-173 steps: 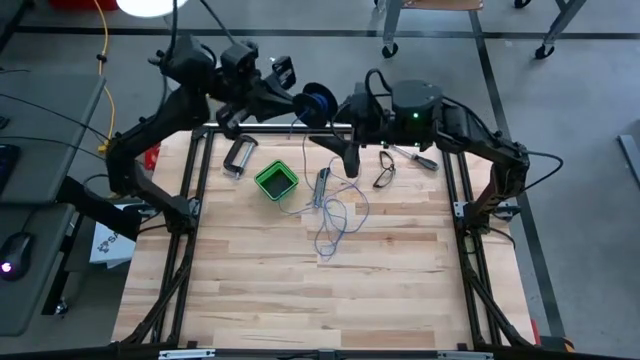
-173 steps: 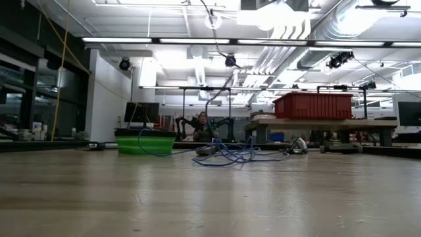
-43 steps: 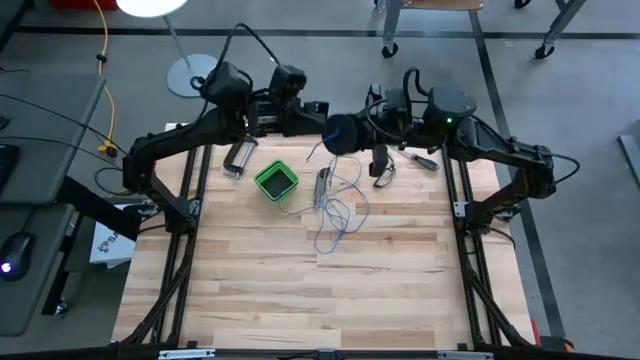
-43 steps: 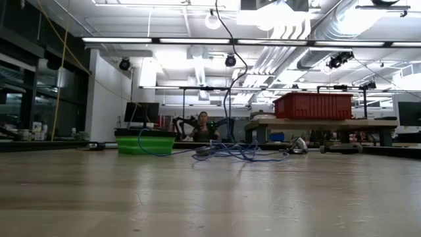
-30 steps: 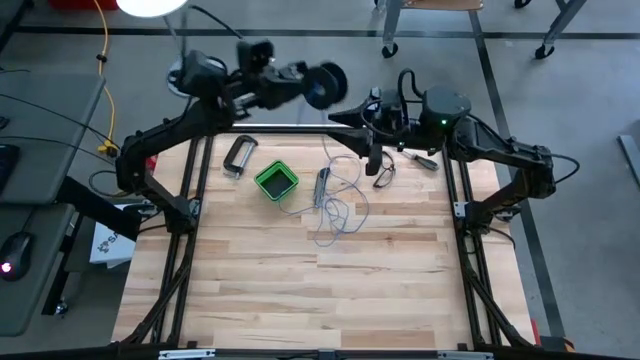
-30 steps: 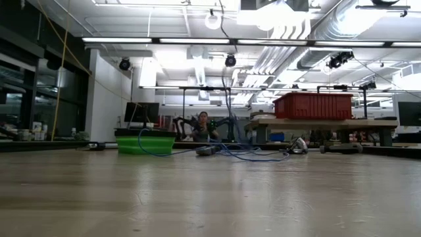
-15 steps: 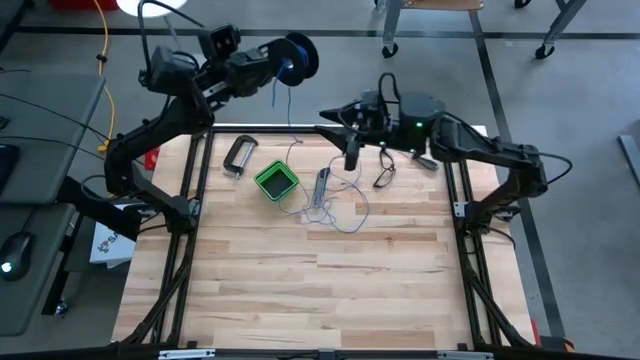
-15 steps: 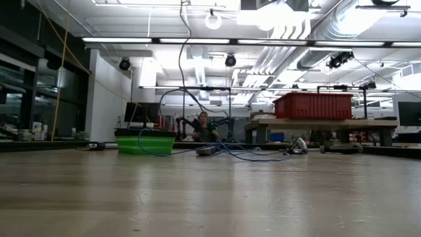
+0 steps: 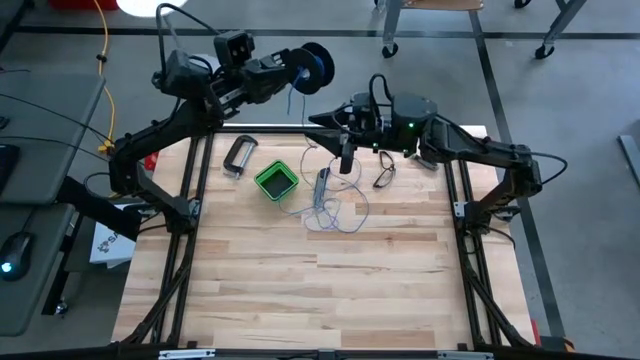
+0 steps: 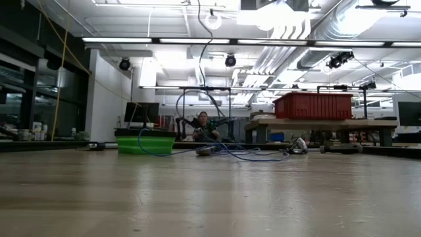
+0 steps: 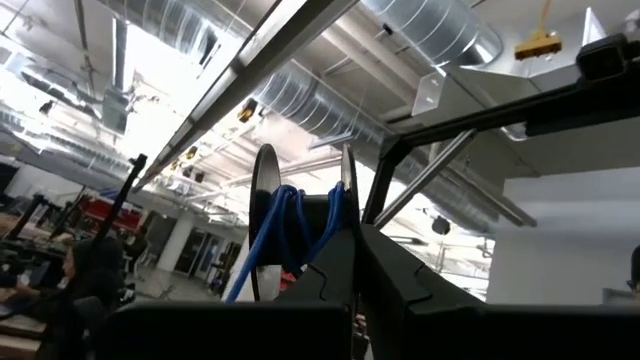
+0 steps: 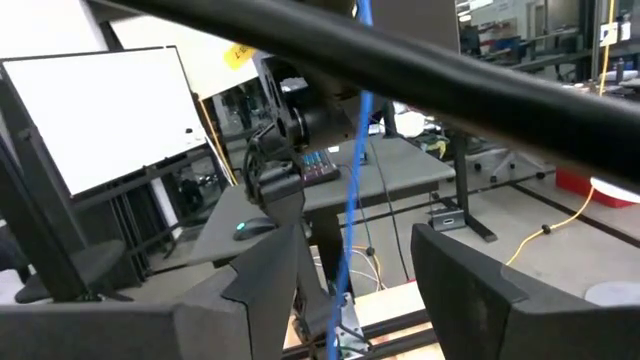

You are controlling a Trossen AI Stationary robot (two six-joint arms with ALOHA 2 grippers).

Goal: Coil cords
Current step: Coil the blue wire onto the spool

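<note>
Against half a second ago, my left hand (image 9: 300,68) has carried the spool (image 9: 316,57) a little further right and slightly lower; it sits raised past the table's far edge, above the floor rather than over the wood (image 9: 300,280). From the left wrist I see the fingers (image 11: 385,275) clenched on the spool (image 11: 300,220), blue wire wound between its two round flanges. My right hand (image 9: 345,160) has barely moved and hangs over the far middle of the table; its fingers (image 12: 265,270) are spread apart with the wire (image 12: 350,170) running down between them, not pinched. The wire (image 9: 330,205) drops from the spool, passes the right hand and lies in loose loops near the table's far middle, the heap smaller than it was almost six seconds back. The green box (image 9: 276,180) sits left of those loops, a silver clip-like thing (image 9: 238,155) beyond it toward the far left corner; both unchanged. In the low view the wire (image 10: 230,153) rises from its heap beside the green box (image 10: 146,145). I can read no label or writing anywhere.
</note>
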